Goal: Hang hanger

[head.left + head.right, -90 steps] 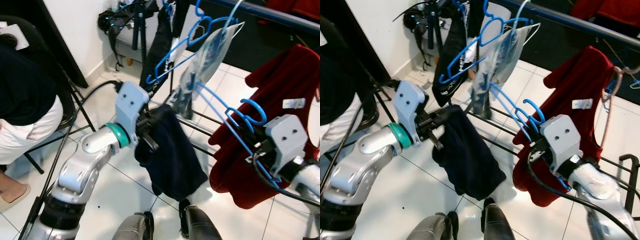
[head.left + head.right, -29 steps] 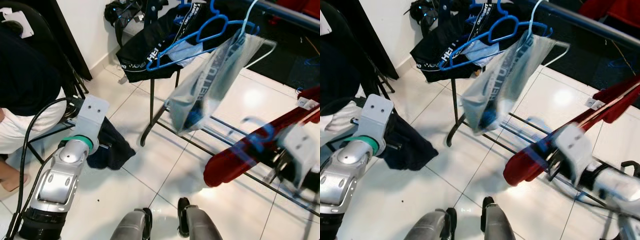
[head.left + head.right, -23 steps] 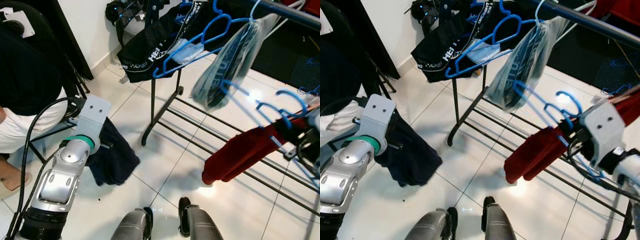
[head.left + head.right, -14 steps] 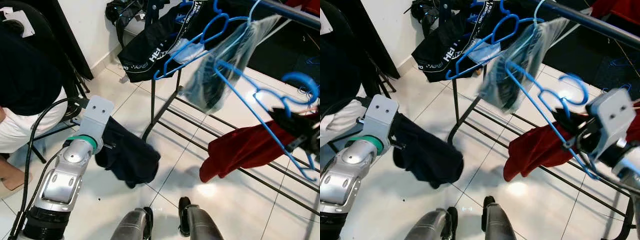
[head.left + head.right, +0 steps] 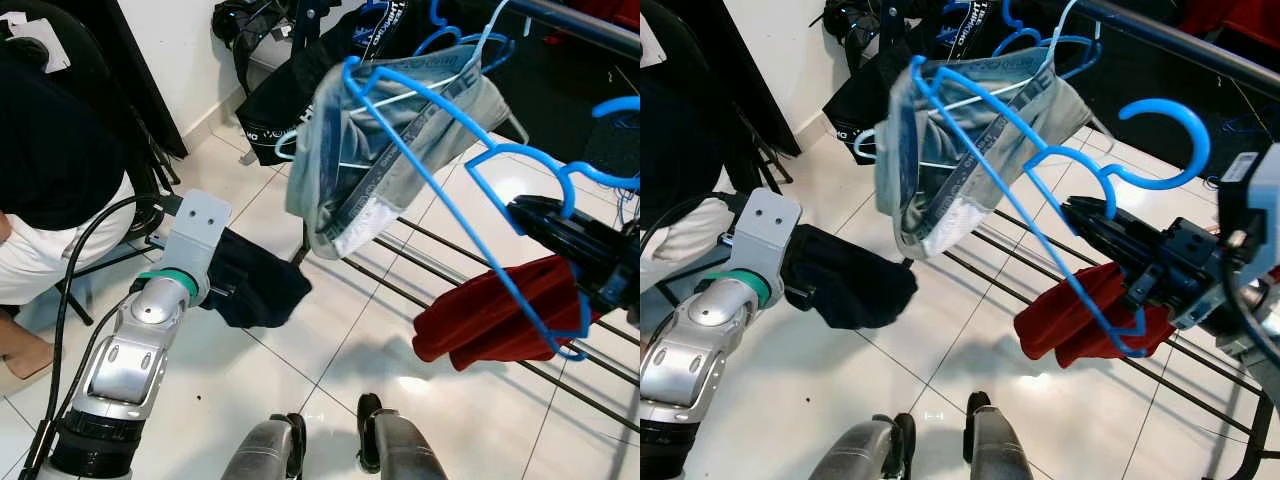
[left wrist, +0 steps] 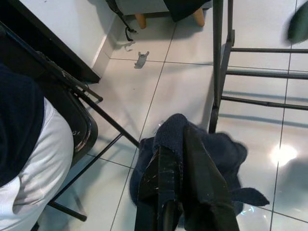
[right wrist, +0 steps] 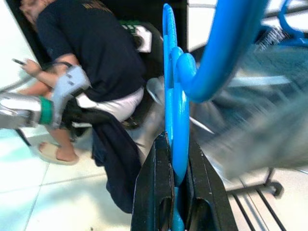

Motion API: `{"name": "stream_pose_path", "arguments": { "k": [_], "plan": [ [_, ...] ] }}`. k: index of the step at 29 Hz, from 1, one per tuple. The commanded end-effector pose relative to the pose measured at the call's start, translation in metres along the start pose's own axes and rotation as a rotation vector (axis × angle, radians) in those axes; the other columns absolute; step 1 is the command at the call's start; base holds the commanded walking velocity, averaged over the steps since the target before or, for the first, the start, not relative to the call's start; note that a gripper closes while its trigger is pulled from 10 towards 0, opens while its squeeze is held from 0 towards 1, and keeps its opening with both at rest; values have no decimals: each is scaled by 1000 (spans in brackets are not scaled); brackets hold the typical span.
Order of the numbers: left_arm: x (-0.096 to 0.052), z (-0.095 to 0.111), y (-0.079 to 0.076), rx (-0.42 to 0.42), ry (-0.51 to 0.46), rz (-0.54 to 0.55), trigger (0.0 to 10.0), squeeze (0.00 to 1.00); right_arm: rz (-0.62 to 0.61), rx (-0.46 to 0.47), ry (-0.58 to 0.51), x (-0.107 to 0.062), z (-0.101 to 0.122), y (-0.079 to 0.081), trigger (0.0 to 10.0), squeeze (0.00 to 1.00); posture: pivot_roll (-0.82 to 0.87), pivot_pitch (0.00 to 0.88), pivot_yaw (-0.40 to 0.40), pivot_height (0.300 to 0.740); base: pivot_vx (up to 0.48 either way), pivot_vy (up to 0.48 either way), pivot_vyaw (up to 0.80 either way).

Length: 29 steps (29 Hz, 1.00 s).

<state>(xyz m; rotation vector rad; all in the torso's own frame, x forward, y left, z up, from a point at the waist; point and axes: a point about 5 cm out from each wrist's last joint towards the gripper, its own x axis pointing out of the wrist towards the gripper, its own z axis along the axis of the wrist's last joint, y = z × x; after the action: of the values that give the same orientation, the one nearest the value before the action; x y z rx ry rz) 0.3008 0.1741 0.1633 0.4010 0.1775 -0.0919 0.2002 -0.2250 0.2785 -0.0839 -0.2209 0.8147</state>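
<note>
Glossy white tiled floor [image 5: 330,330]. A black metal clothes rack [image 5: 455,255] stands on it, its low bars running just above the tiles. Beside the rack, a folding chair's [image 6: 91,127] black legs rest on the floor.

The right gripper [image 7: 177,192] has its two black fingers [image 7: 154,192] closed on a blue hanger [image 7: 174,110], whose thick plastic bar rises straight up between them and branches into a curved arm sweeping away overhead. Beyond it, a blurred grey garment [image 7: 260,120] hangs close beside the hanger. Farther off, the left arm [image 7: 43,103], silver with a green ring, holds a dark cloth [image 7: 113,154] that droops toward the white tiled floor [image 7: 48,192]. Behind that a person [image 7: 91,53] in a dark shirt sits.
</note>
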Motion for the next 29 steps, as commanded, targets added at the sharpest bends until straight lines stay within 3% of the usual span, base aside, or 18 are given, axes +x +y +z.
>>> {"name": "stream_pose_path", "arguments": {
  "k": [1,10,12,14,17,19,20,22,23,26,29],
  "plan": [
    [0,3,1,11,-25,7,10000,0,19,-9,6,-3,5,3,10000,0,-132,214,121,740,0,0,0],
    [0,4,0,12,-28,4,10000,0,-34,-69,126,-16,1,-5,10000,0,-136,215,121,740,0,0,0],
    [2,8,-3,2,-42,-2,10000,0,42,-16,171,-11,-10,8,10000,0,-141,217,125,740,0,0,0],
    [2,8,-3,2,-42,-2,10000,0,42,-16,171,-11,-10,8,10000,0,-141,217,125,740,0,0,0],
    [6,20,-4,-21,-90,-7,10000,0,156,70,211,4,-32,30,10000,0,-134,209,126,740,0,0,0],
    [6,20,-4,-21,-90,-7,10000,0,156,70,211,4,-32,30,10000,0,-134,209,126,740,0,0,0],
    [8,27,-2,-25,-121,-1,10000,0,201,104,243,10,-45,39,10000,0,-130,209,124,740,0,0,0],
    [8,27,-2,-25,-121,-1,10000,0,201,104,243,10,-45,39,10000,0,-130,209,124,740,0,0,0],
    [10,34,1,-30,-144,13,10000,0,246,133,273,14,-56,48,10000,0,-120,204,121,740,0,0,0],
    [10,34,1,-30,-144,13,10000,0,246,133,273,14,-56,48,10000,0,-120,204,121,740,0,0,0],
    [15,48,2,-62,-186,23,10000,0,307,191,313,15,-69,62,10000,0,-127,206,123,740,0,0,0]
  ]
}}
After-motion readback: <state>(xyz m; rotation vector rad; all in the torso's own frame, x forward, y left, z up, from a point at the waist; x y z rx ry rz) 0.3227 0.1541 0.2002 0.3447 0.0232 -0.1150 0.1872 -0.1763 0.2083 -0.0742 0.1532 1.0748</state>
